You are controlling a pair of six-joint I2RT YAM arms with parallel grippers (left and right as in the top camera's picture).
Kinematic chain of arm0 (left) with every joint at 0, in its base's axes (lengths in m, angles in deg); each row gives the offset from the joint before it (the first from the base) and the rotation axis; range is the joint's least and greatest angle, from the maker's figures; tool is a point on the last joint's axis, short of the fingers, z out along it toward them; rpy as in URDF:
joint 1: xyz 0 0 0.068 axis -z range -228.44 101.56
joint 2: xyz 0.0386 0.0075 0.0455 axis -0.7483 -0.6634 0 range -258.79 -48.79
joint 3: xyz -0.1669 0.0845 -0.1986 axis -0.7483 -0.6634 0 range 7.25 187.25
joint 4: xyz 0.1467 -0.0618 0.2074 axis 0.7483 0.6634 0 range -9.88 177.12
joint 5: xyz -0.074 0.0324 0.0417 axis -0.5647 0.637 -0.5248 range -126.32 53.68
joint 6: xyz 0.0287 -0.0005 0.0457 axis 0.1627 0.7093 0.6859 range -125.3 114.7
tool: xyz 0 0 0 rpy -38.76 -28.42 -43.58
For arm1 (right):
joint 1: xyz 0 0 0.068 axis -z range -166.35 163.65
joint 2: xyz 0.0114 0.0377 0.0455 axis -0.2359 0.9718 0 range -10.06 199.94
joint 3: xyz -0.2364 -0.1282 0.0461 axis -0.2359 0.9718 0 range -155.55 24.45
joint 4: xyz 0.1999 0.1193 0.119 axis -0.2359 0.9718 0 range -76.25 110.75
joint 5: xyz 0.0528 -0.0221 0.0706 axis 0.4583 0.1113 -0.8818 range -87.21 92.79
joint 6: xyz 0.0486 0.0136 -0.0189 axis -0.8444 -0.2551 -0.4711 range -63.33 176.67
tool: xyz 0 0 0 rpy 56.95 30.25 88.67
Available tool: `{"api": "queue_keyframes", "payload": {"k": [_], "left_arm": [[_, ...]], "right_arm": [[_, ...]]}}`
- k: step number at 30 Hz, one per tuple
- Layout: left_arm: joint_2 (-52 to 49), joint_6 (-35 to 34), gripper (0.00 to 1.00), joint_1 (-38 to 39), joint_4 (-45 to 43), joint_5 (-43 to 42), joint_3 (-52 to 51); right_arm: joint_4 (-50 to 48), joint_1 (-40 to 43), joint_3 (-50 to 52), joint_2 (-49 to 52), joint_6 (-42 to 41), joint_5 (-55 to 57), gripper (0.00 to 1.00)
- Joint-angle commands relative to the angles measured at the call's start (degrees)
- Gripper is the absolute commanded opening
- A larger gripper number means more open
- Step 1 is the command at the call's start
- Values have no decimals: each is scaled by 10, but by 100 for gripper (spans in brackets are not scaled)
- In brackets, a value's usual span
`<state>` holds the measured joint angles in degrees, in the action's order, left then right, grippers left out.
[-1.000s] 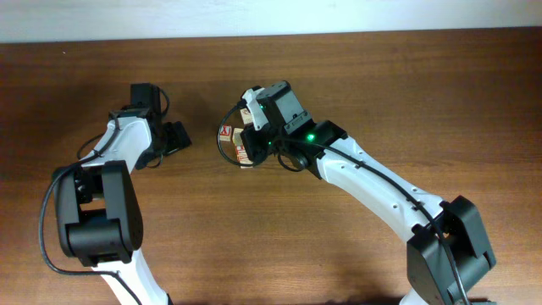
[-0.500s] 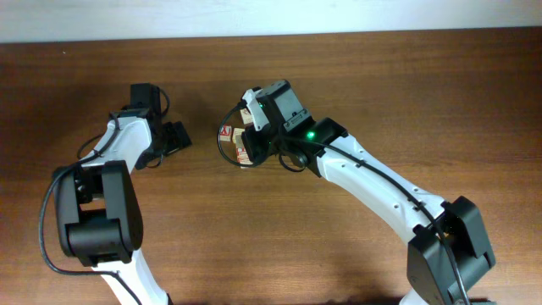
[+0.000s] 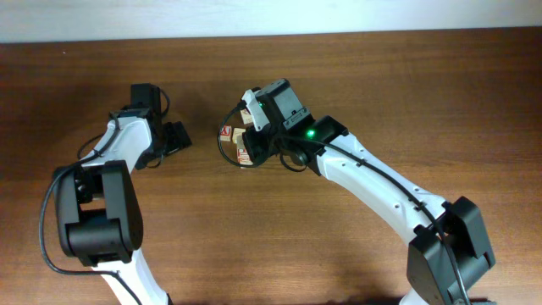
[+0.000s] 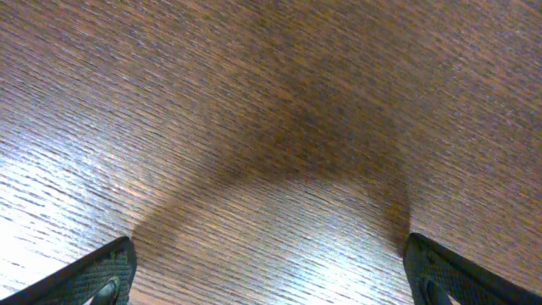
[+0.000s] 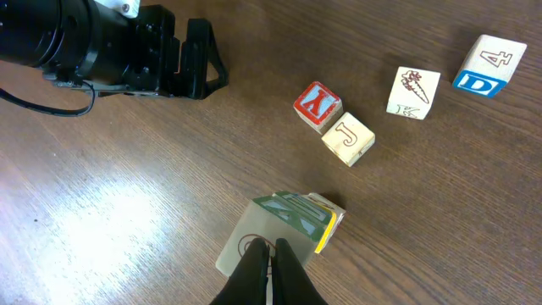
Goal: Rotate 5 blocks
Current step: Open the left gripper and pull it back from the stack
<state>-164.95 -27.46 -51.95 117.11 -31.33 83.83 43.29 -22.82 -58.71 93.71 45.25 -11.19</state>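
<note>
In the right wrist view, my right gripper (image 5: 273, 256) is shut, its closed fingertips over the pale top face of a tilted block (image 5: 286, 230) with green and yellow marks; I cannot tell if they touch it. Farther off lie a "J" block (image 5: 348, 139) and a "K" block (image 5: 413, 91). From overhead, a few blocks (image 3: 243, 153) show beside the right wrist, which hides the fingers. My left gripper (image 4: 267, 281) is open over bare wood, well left of the blocks, with nothing between its fingers (image 4: 95, 274).
A cube with a red "Y" (image 5: 318, 105) touches the "J" block. A blue-marked "D" cube (image 5: 489, 66) lies at the far right. The left arm's gripper (image 3: 175, 137) sits on the table left of the cluster. The wooden table (image 3: 381, 76) ends at a white wall behind.
</note>
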Motion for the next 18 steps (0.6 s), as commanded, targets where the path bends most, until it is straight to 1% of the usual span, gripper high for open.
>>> {"api": "queue_keyframes", "payload": {"k": [1, 6, 7, 8, 18], "left_arm": [[-10, -1, 99, 0, -1, 9, -7], [-10, -1, 99, 0, -1, 9, -7], [-10, -1, 99, 0, -1, 9, -7], [-10, -1, 99, 0, -1, 9, -7], [-10, -1, 99, 0, -1, 9, -7]], "right_arm": [[2, -4, -14, 7, 23, 4, 6], [0, -4, -27, 7, 50, 5, 7], [0, -4, -28, 7, 52, 5, 9], [0, -4, -28, 7, 52, 5, 9], [-2, -4, -28, 7, 52, 5, 9]]}}
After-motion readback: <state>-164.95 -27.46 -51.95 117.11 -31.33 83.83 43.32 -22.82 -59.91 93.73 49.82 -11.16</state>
